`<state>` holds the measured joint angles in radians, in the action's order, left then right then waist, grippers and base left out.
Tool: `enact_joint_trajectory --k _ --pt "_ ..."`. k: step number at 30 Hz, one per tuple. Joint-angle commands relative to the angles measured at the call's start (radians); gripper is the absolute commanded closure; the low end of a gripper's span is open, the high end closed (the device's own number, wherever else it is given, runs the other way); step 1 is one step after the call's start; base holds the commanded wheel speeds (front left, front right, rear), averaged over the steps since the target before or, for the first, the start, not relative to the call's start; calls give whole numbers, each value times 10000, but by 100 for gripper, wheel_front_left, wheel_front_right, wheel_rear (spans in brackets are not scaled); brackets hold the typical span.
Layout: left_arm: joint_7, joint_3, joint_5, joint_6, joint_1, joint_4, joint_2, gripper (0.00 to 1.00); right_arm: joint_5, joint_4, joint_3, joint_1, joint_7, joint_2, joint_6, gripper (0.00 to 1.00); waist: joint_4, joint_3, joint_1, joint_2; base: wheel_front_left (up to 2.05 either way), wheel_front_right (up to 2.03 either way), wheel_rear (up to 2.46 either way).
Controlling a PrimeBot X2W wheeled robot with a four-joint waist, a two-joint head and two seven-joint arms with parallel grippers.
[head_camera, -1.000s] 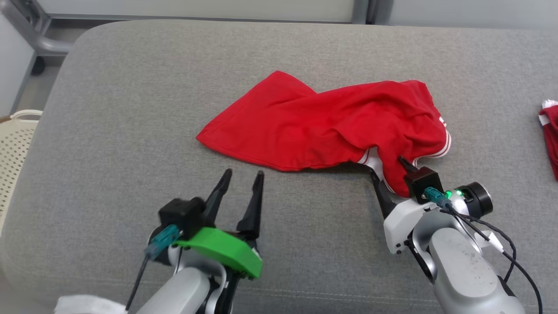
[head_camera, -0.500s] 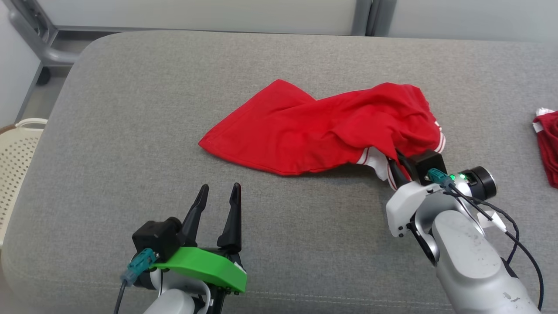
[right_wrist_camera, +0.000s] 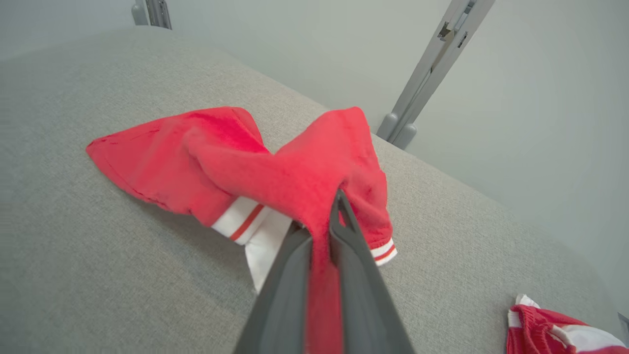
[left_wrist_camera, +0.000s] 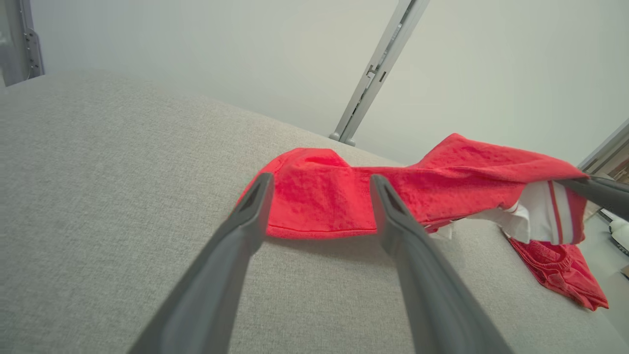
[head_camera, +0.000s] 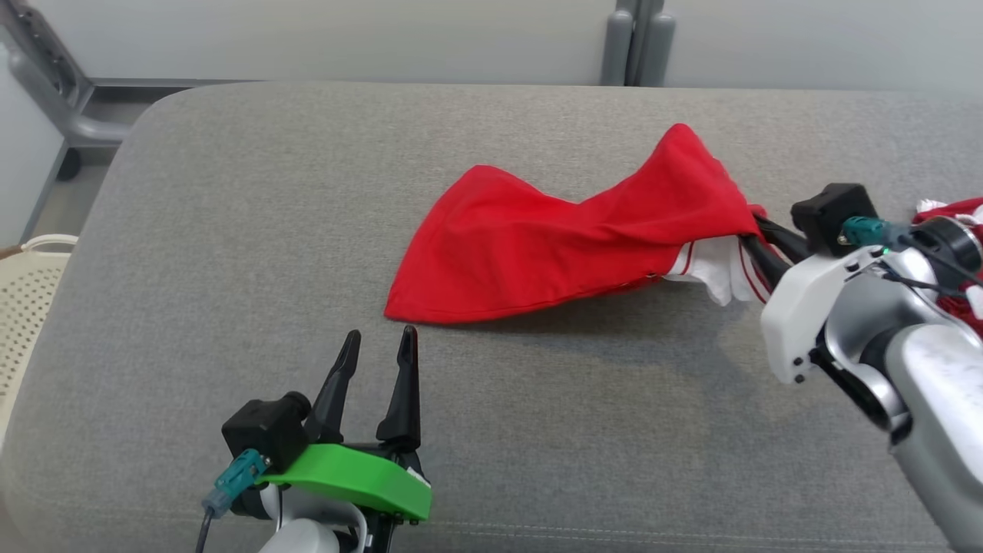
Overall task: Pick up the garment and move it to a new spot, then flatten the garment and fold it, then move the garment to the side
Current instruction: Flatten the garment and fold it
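Looking down from the head view, the red garment (head_camera: 568, 246) lies stretched across the middle of the grey cushion (head_camera: 230, 230). Its left end rests on the fabric; its right end, with white striped trim, is raised off it. The right gripper (head_camera: 756, 238) is pinched together on that raised end. The left gripper (head_camera: 382, 334) hovers just near of the garment's left corner, fingers apart and holding nothing. A second red garment (head_camera: 948, 211) lies at the right edge, and a pale basket (head_camera: 23, 307) stands off the cushion's left side. From the left wrist view, the spread fingers frame the garment's near hem (left_wrist_camera: 319, 231) without touching it. From the right wrist view, the two dark fingers (right_wrist_camera: 354, 275) are clamped on a bunched fold of red cloth, the rest trailing left onto the cushion.
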<state>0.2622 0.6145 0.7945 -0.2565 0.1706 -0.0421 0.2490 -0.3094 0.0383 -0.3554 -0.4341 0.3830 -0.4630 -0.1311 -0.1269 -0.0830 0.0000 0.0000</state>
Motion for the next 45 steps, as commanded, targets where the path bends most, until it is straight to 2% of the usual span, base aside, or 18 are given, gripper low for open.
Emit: enact_joint_trajectory --k 1,4,7,10,17,20,23,24,25,26,27,28,32,36,40,45 --pt "23 -29 -123 16 -140 0 -19 0 -215 -318 47 101 290 -150 8 100 -326 -113 0 0 0 0 0" --pt "23 -6 -191 96 -85 -8 -112 0 -270 -902 -93 -142 1107 -748 8 100 -707 -248 0 0 0 0 0" --pt "23 25 -219 203 64 -84 -217 0 -654 -589 -445 -700 1560 -998 8 100 -1081 -414 0 0 0 0 0" --pt "25 112 -277 308 264 -155 -372 0 -943 327 -976 -1451 1763 -1219 11 100 -1499 -636 0 0 0 0 0" --pt "14 330 -331 640 661 -499 -687 0 -1544 3474 -2402 -3292 1203 -1600 11 100 -2491 -1183 0 0 0 0 0" --pt "17 410 -373 735 791 -638 -842 0 -1537 4632 -2919 -4192 636 -1600 13 100 -2772 -1387 0 0 0 0 0" --pt "17 435 -405 812 854 -805 -930 0 -1391 5677 -3374 -4927 -148 -1254 13 100 -2883 -1523 0 0 0 0 0" --pt "19 440 -408 835 884 -834 -956 0 -1340 5991 -3492 -5127 -398 -1145 13 83 -2896 -1551 0 0 0 0 0" --pt "19 440 -408 835 884 -834 -956 0 -1340 5991 -3492 -5127 -398 -1145 13 83 -2896 -1551 0 0 0 0 0" --pt "18 451 -421 852 908 -881 -978 0 -1325 6331 -3608 -5340 -672 -998 13 56 -2901 -1570 0 0 0 0 0" --pt "20 457 -448 876 921 -922 -1001 0 -1388 6637 -3702 -5495 -894 -837 13 13 -2895 -1579 0 0 0 0 0" --pt "19 457 -459 879 923 -969 -1003 0 -1455 6899 -3785 -5622 -1132 -684 13 0 -2867 -1576 0 0 0 0 0" --pt "20 422 -519 894 906 -1065 -972 0 -1822 7749 -4117 -5838 -1990 -202 13 0 -2601 -1477 0 0 0 0 0" --pt "20 374 -604 847 790 -1011 -854 0 -2565 8052 -4053 -5861 -2958 -130 13 0 -2173 -1289 0 0 0 0 0" --pt "2 397 -637 785 603 -914 -762 0 -3302 8081 -3891 -5483 -3723 -435 13 0 -1700 -1094 0 0 0 0 0" --pt "-106 484 -692 698 490 -726 -650 0 -4208 8177 -3612 -4927 -4169 -597 13 0 -1360 -1152 0 0 0 0 0"
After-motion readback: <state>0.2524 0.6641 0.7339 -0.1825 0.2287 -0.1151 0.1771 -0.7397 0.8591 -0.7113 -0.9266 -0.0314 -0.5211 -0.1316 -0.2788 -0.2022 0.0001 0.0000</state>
